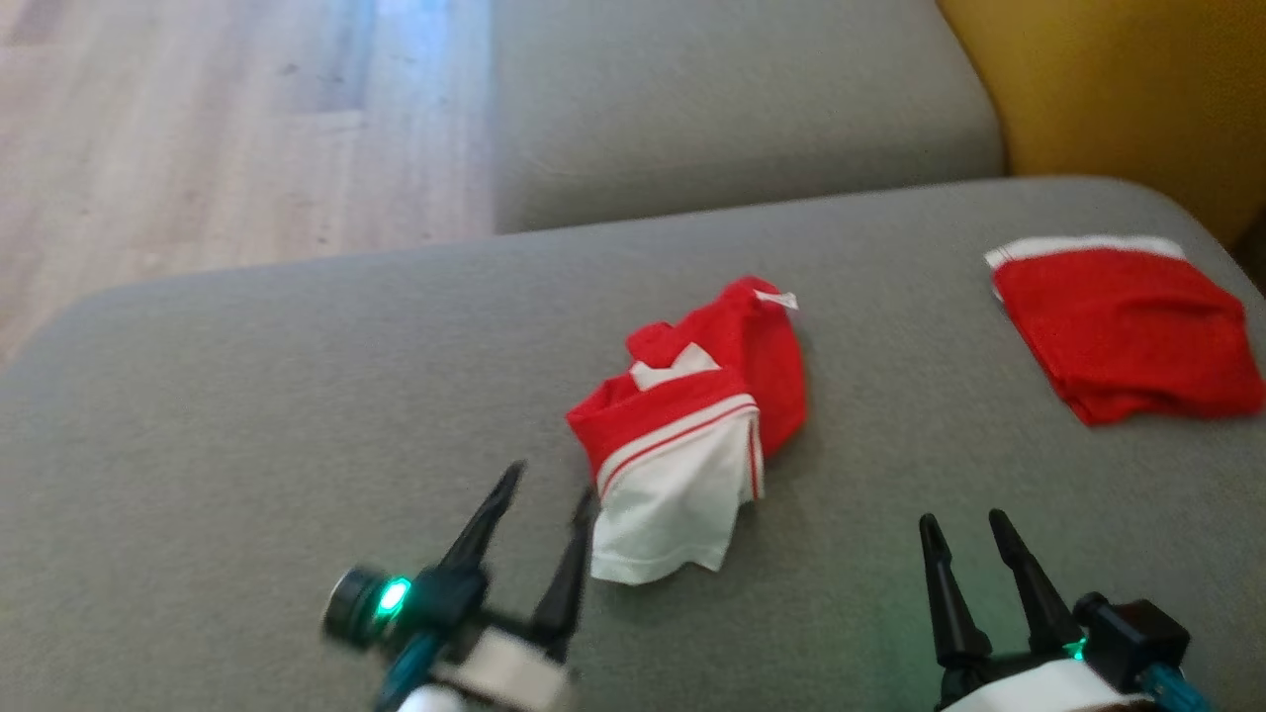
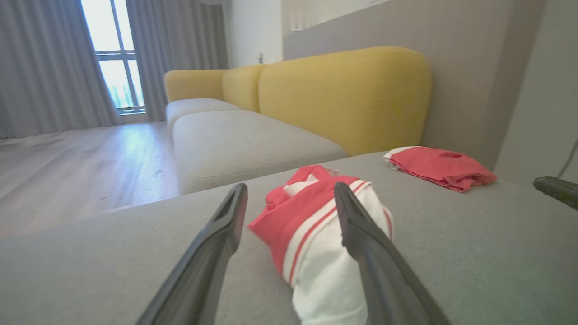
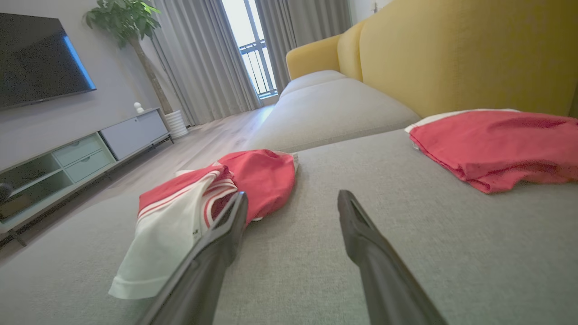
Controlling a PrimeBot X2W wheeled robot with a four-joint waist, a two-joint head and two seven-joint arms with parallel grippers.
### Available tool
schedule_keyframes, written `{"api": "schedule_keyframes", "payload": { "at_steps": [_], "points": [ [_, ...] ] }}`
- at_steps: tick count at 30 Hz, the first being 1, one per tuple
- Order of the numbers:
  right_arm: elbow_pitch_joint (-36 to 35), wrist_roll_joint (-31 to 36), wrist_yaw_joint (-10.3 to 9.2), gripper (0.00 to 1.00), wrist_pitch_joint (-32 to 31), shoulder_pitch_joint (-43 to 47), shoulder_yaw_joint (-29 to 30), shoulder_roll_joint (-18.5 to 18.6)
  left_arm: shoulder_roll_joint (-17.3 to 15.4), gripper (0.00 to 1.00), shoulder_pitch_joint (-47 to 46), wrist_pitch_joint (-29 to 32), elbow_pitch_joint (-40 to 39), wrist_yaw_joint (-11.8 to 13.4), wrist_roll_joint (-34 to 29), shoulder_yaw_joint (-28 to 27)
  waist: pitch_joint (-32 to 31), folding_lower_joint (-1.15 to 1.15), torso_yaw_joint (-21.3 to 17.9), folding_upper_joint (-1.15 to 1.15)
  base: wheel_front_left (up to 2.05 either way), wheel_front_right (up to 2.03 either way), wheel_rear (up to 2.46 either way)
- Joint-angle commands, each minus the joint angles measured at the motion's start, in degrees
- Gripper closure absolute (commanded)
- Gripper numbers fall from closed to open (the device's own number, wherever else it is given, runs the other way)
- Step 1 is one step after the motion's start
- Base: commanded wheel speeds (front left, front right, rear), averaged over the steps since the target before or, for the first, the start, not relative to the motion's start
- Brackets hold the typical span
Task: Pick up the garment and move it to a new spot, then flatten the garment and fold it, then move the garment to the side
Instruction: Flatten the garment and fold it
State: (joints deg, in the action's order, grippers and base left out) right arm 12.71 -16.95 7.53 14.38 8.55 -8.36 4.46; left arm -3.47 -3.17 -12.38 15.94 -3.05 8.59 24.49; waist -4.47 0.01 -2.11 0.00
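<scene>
The garment (image 1: 692, 425) is a crumpled red and white piece lying in a heap in the middle of the grey sofa cushion (image 1: 247, 415). It also appears in the left wrist view (image 2: 307, 225) and the right wrist view (image 3: 189, 212). My left gripper (image 1: 551, 485) is open just left of the garment's white lower edge, low over the cushion; in its own view the gripper (image 2: 290, 189) has the heap lying between and beyond its fingers. My right gripper (image 1: 961, 520) is open and empty to the right of the garment, over bare cushion (image 3: 293, 195).
A folded red garment (image 1: 1128, 326) with a white band lies at the cushion's far right (image 2: 442, 167) (image 3: 496, 144). A second grey cushion (image 1: 732, 99) and the yellow backrest (image 1: 1118, 89) lie beyond. Wooden floor (image 1: 198, 129) is off the left edge.
</scene>
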Motion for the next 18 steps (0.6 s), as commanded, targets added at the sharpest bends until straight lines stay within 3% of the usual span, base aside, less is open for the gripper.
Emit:
{"api": "schedule_keyframes", "payload": {
  "at_steps": [1,8,18],
  "points": [
    [-2.1,0.6,-0.04,0.0,0.6,-3.6,-1.4,0.9,0.6,0.0,-4.7,0.3,-1.1,-0.1,0.3,-0.1,2.5,-0.01,-2.8,0.0,0.0,0.0,0.0],
    [-2.6,0.5,-0.04,0.0,0.6,-5.3,-2.4,1.2,0.6,0.0,-18.4,6.4,5.2,0.9,4.5,10.6,7.6,-0.01,-9.1,0.0,0.0,0.0,0.0],
    [-2.9,0.0,-0.04,0.0,0.6,-7.7,-2.5,0.8,0.6,0.0,-28.8,13.1,16.4,7.0,5.9,17.0,12.2,-0.01,-12.4,0.0,0.0,0.0,0.0]
  ]
}}
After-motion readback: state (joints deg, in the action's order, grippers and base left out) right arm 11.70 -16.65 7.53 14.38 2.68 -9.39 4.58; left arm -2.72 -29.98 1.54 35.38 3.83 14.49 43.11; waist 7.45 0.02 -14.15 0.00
